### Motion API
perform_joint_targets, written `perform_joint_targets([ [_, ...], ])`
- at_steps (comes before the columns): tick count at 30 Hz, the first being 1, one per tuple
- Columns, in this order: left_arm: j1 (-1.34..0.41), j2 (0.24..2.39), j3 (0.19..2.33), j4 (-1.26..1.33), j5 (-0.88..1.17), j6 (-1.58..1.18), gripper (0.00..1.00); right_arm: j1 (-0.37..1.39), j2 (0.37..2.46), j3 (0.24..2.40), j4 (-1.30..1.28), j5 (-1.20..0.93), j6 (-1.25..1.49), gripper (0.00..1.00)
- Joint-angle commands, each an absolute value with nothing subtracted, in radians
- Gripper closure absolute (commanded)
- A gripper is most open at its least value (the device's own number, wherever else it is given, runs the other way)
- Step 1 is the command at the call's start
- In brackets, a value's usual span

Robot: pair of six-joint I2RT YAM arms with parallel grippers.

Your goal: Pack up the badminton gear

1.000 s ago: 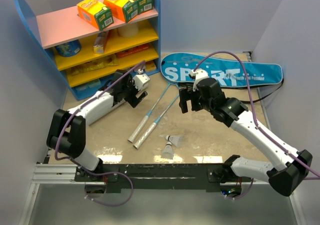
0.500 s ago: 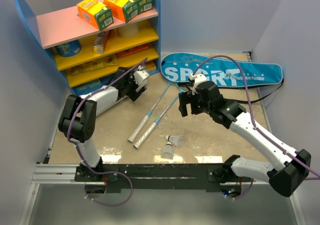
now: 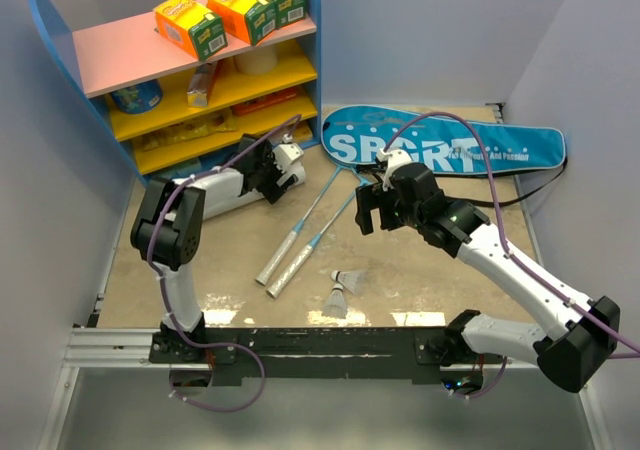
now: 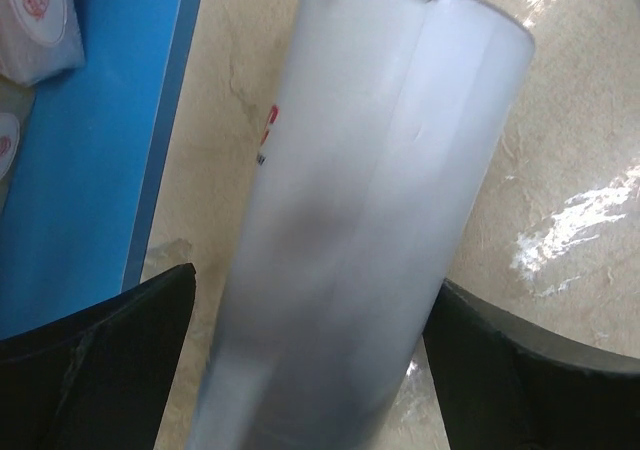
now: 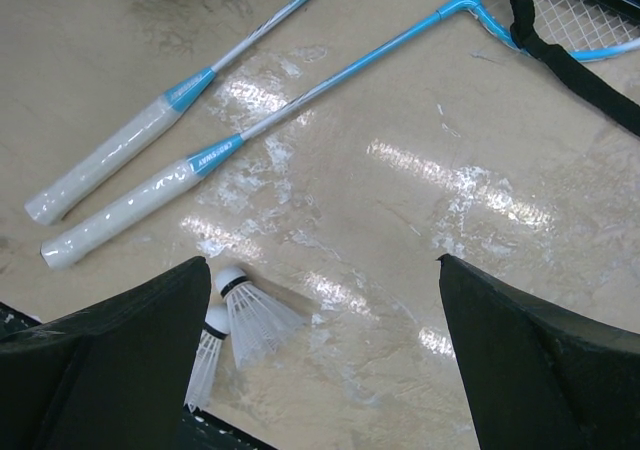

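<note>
Left arm: elbow has swung up toward the shelf [image 3: 120, 55]; left gripper [image 3: 266, 168] jaws straddle a white tube [image 4: 370, 220], grip unclear.
Right gripper [image 5: 322, 260]: jaws apart, empty, over the counter [image 3: 430, 280].
Bag [image 3: 450, 145]: counter's far side, beyond them.
Rackets [image 5: 130, 205]: ahead, untouched.
Shuttlecocks [image 5: 255, 315]: nearer the counter's front edge.

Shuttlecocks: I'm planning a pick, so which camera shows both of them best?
Top external: both shuttlecocks lie whole and unblocked near the racket handles. The right wrist view is closer, but its own finger hides part of one. The left wrist view shows neither.
</note>
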State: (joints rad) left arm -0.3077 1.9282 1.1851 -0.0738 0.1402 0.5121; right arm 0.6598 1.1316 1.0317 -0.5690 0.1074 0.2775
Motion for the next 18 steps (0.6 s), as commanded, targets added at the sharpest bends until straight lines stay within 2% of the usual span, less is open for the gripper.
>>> perform_joint_targets([
  [1,-0.301,1.982,1.227,-0.126,0.227,0.512,0.05,0.657,1.120,1.045,-0.563,0.083,0.288,0.01],
  [8,-0.302,1.971,1.224,-0.164,0.298,0.499,0.23,0.658,1.121,1.035,-0.564,0.069,0.295,0.02],
  [9,-0.304,1.967,1.226,-0.172,0.307,0.492,0.30,0.657,1.121,1.037,-0.565,0.068,0.295,0.01],
  [11,-0.307,1.962,1.227,-0.187,0.317,0.482,0.38,0.657,1.118,1.042,-0.566,0.074,0.295,0.01],
  [12,-0.311,1.960,1.224,-0.192,0.314,0.480,0.48,0.658,1.118,1.043,-0.565,0.072,0.296,0.01],
  [13,-0.314,1.953,1.221,-0.192,0.308,0.476,0.53,0.657,1.120,1.045,-0.568,0.072,0.299,0.01],
  [17,-0.344,1.890,1.210,-0.189,0.270,0.459,0.59,0.657,1.109,1.039,-0.566,0.068,0.311,0.01],
  [18,-0.357,1.872,1.216,-0.189,0.264,0.450,0.64,0.657,1.101,1.037,-0.566,0.067,0.311,0.01],
])
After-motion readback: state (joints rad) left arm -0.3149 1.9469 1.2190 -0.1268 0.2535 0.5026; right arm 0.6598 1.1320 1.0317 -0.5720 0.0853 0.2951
